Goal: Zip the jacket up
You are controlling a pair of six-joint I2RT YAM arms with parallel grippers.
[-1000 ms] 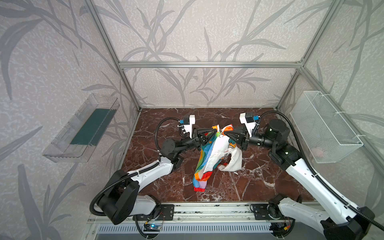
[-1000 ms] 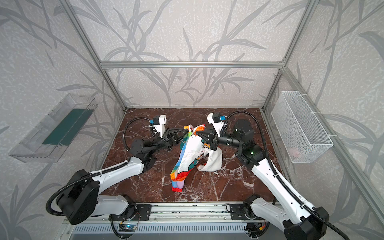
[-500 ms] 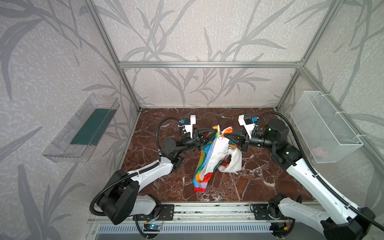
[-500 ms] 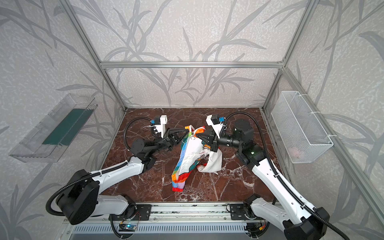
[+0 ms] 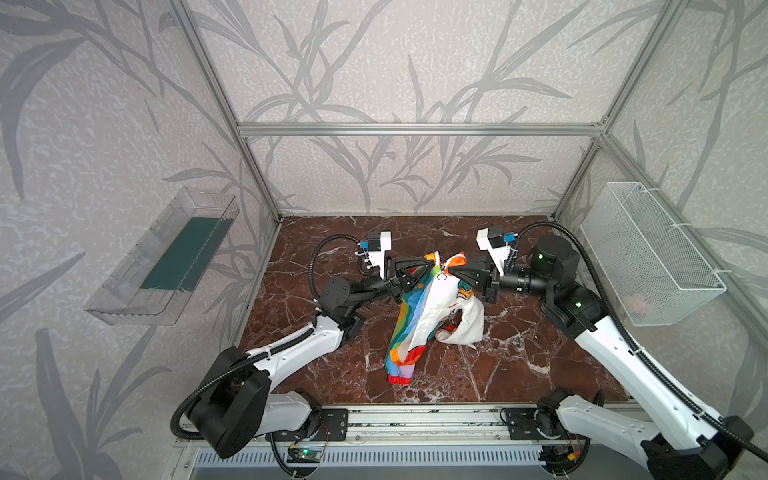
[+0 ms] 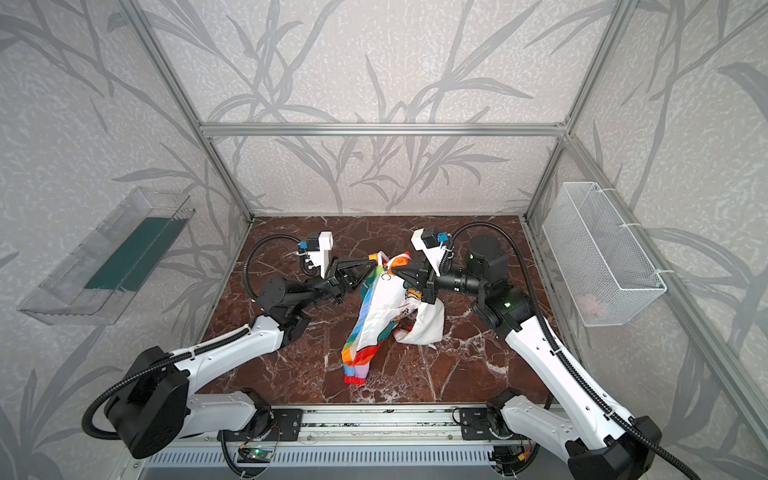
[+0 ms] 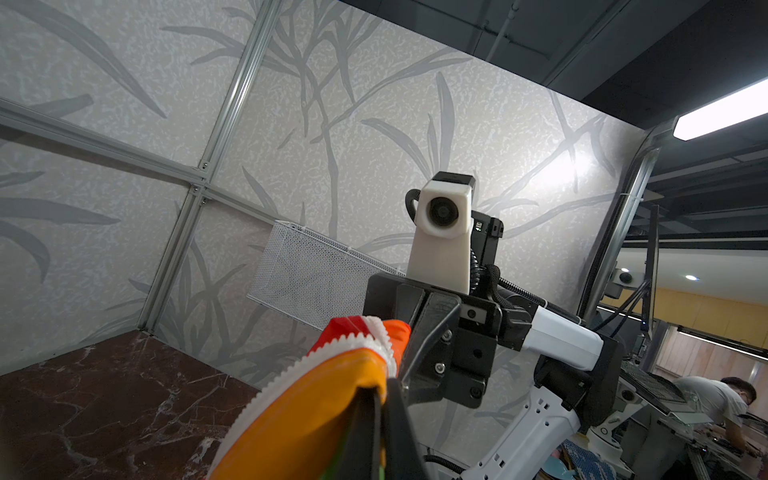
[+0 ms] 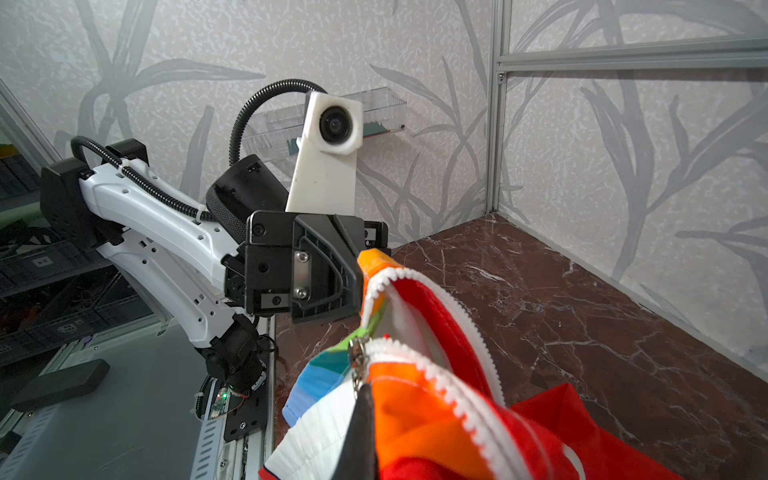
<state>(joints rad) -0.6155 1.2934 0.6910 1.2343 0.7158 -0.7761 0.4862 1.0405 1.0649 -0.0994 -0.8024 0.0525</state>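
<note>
The rainbow-striped jacket (image 5: 419, 316) (image 6: 376, 320) hangs between my two grippers, and its red-cuffed sleeve end reaches down to the marble floor (image 5: 332, 374). My left gripper (image 5: 432, 262) (image 6: 374, 259) (image 7: 380, 399) is shut on the orange top corner of the jacket (image 8: 374, 259), beside the white zipper teeth. My right gripper (image 5: 451, 272) (image 6: 392, 270) (image 8: 360, 399) faces it, shut on the metal zipper pull (image 8: 355, 353) where the two rows of teeth meet. Above the slider the zipper is apart. The white lining and the red hood (image 8: 561, 415) sag below.
A white wire basket (image 5: 648, 253) hangs on the right wall. A clear plastic tray (image 5: 166, 257) is on the left wall. Aluminium frame posts stand at the back corners. The arm bases sit on a rail (image 5: 415, 424) along the front edge.
My right gripper has barely moved, still holding the zipper pull. The left gripper has stayed almost where it was.
</note>
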